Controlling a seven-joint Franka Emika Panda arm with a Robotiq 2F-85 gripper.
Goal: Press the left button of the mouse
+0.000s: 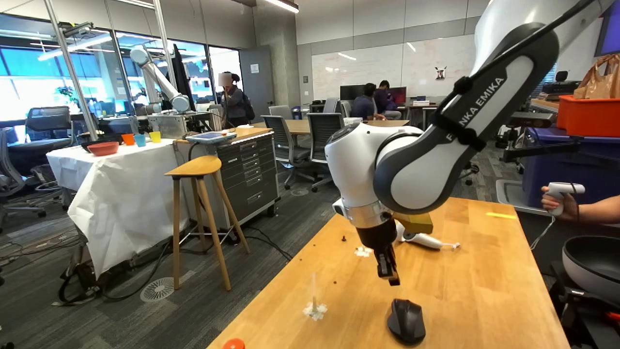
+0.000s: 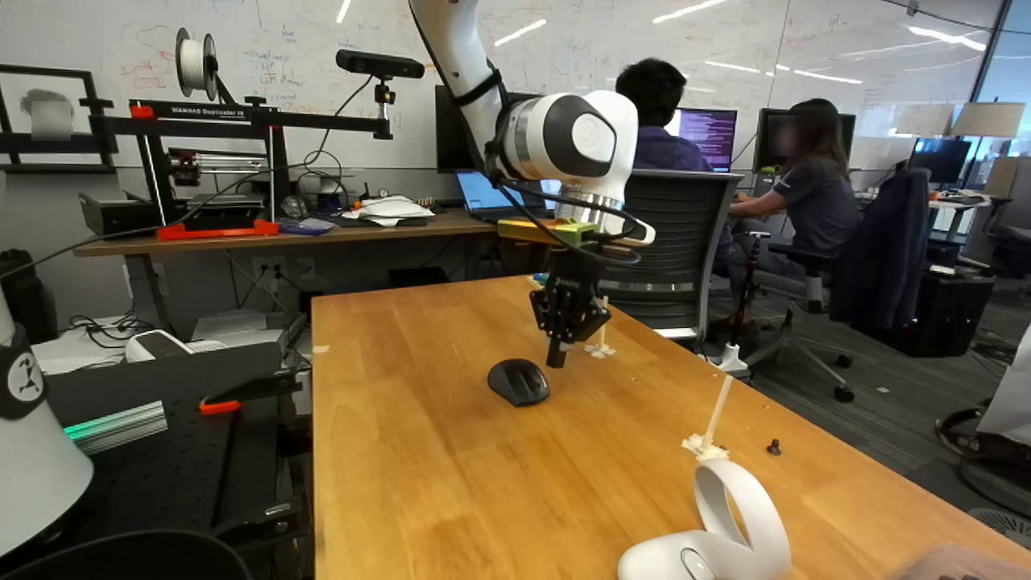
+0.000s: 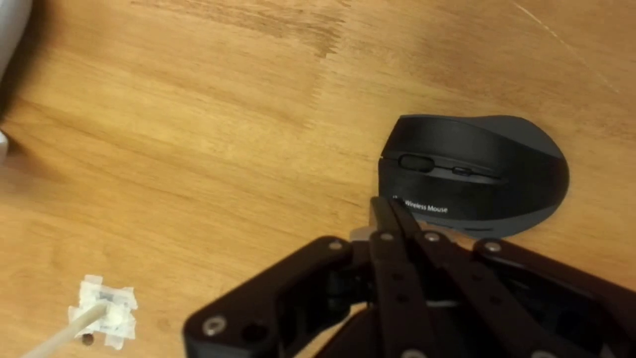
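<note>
Mouse — closed end effector hovers near.

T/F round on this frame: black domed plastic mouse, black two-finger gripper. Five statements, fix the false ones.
1. The black domed plastic mouse lies on the light-brown wooden table. True.
2. The mouse lies upside down. False: its dark scroll wheel faces up.
3. The black two-finger gripper has its fingers together. True.
4. The gripper is touching the mouse. False: both exterior views show a gap between them.
5. White lettering on the mouse's left button includes the words "Wireless Mouse". True.
</note>
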